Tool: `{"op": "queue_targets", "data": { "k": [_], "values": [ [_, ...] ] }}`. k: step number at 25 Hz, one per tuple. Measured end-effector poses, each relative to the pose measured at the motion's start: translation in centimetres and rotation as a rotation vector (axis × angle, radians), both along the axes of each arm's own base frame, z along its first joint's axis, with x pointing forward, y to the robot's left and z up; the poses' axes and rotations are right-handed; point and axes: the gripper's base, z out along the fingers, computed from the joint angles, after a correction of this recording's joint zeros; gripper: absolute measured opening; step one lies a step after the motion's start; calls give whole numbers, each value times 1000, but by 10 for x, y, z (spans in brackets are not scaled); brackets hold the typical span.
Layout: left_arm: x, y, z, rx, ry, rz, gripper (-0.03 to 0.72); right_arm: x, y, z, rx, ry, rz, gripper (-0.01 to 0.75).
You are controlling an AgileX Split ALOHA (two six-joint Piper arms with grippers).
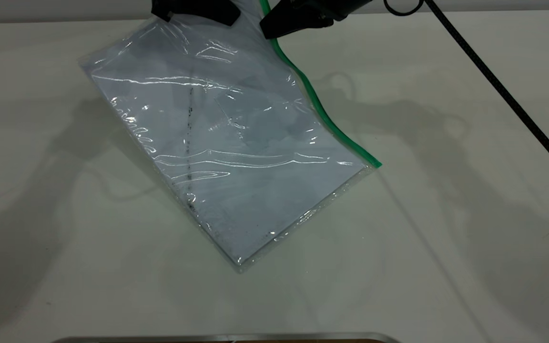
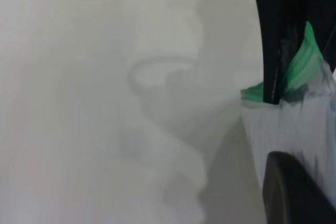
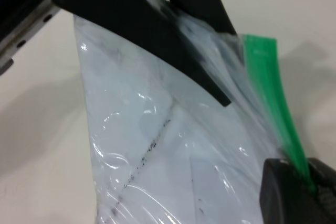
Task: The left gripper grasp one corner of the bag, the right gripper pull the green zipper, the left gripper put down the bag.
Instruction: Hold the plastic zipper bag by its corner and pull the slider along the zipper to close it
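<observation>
The left pincer (image 1: pixel 193 12) grips the clear plastic bag (image 1: pixel 227 143) by its raised green-strip corner; the lower end hangs above the white counter (image 1: pixel 446 214). The right pincer (image 1: pixel 286 24) clamps the thin green zipper (image 1: pixel 324 112) beside that corner. Pulling and lowering remain.

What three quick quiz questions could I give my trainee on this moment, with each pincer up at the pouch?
1. True or false: the bag lies flat on the table.
2. Which pincer sits on the green zipper? A) left pincer B) right pincer C) neither
3. Fill in: the left pincer is shut on the bag at the zipper's ___ end.

Key
1. False: its far end is lifted, and the near edge is off the table too.
2. B: the right wrist view shows its fingers closed around the strip.
3. Far: the left wrist view shows the corner pinched there.
</observation>
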Motion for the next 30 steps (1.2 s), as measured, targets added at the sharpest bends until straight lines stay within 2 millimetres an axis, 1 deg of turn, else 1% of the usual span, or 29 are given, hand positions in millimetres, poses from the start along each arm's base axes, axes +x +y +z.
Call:
{"op": "queue_targets", "data": {
  "k": [5, 14, 19, 21, 25, 30],
  "values": [
    [0, -1, 1, -25, -13, -11, 53, 0, 0, -1, -5, -1, -5, 43],
    [3, 2, 6, -101, -50, -3, 51, 3, -3, -13, -14, 11, -40, 49],
    [7, 13, 13, -195, -52, 26, 51, 6, -6, -16, -53, -16, -70, 52],
    [10, 18, 16, -234, -56, 50, 51, 8, -11, -23, -87, -24, -79, 52],
    [15, 29, 23, -291, -68, 99, 51, 8, -20, -45, -151, -17, -97, 52],
    [17, 38, 24, -301, -71, 115, 51, 4, -23, -57, -197, -9, -45, 53]
  ]
}}
